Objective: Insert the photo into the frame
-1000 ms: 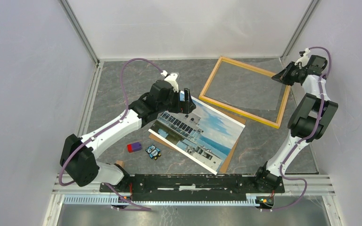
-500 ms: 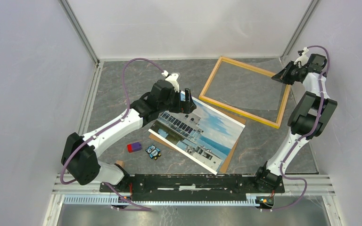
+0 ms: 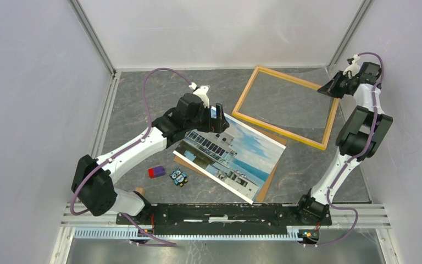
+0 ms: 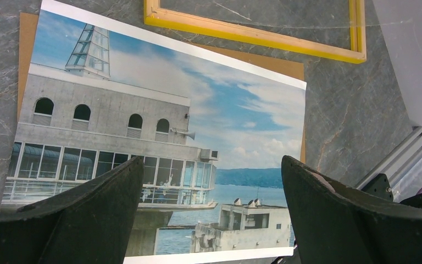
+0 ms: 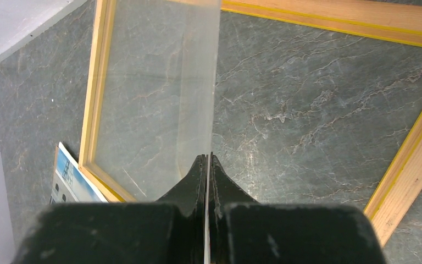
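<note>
On the table, the frame lies flat at the far right. The photo lies face up beside it on a brown board, long axis parallel to the frame's, sky edge toward the frame. The left gripper gapes above the photo. The right gripper pinches a clear sheet.

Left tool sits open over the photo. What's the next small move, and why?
Probably lower the left tool to the edge of the photo and close on it. Its jaws stand open above the photo, which lies flat outside the frame, ungripped. The right tool is shut on the clear sheet at the frame, so it looks occupied.
</note>
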Available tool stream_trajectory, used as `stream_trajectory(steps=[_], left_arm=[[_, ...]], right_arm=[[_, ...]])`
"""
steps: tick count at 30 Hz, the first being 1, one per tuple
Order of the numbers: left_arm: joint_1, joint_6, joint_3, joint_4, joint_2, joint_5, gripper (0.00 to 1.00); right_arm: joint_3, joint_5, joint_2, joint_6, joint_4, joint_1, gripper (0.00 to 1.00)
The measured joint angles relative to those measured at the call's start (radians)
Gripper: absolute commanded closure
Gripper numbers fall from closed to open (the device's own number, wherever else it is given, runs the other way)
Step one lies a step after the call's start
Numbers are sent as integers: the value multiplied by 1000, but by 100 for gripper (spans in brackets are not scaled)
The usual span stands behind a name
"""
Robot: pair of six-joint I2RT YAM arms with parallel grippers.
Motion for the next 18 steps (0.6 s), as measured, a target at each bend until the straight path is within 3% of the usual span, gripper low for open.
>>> stream_trajectory(steps=[18], left_arm=[[-2, 0, 0, 0, 0, 0, 0]], right_arm=[[16, -16, 23, -33, -9, -2, 100]])
